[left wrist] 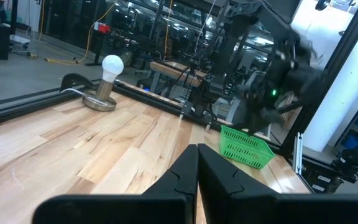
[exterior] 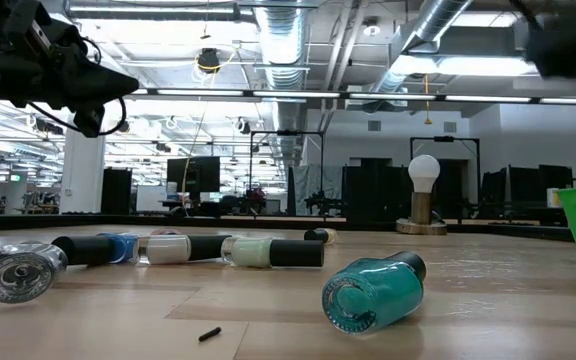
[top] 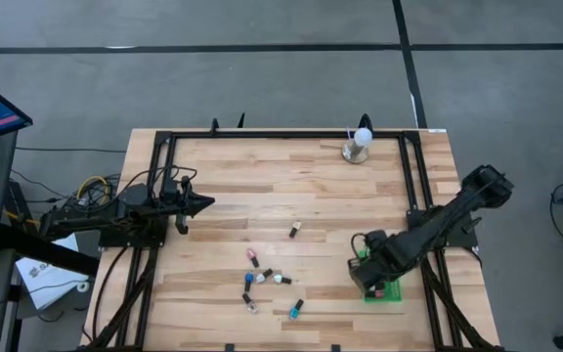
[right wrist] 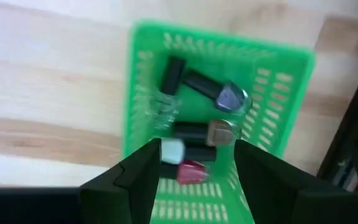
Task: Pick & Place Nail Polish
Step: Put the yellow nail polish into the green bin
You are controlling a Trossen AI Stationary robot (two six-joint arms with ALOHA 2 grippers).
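Note:
Several nail polish bottles [top: 267, 279] lie on their sides in a loose cluster at the table's near middle, a teal one [exterior: 373, 290] closest to the near edge and one [top: 295, 230] apart, farther back. Several more lie inside the green basket [right wrist: 291, 81] at the near right. My right gripper [right wrist: 196, 155] hangs open above that basket, pointing down, with nothing between its fingers. My left gripper [left wrist: 197, 155] waits shut and level at the table's left side [top: 203, 203], clear of everything.
A white ball on a round metal base [top: 358, 145] stands at the far right. Black frame rails [top: 413, 186] run along the table's edges. A small dark bit [exterior: 209, 334] lies near the front edge. Bare wood stretches between the bottle cluster and the basket [top: 387, 291].

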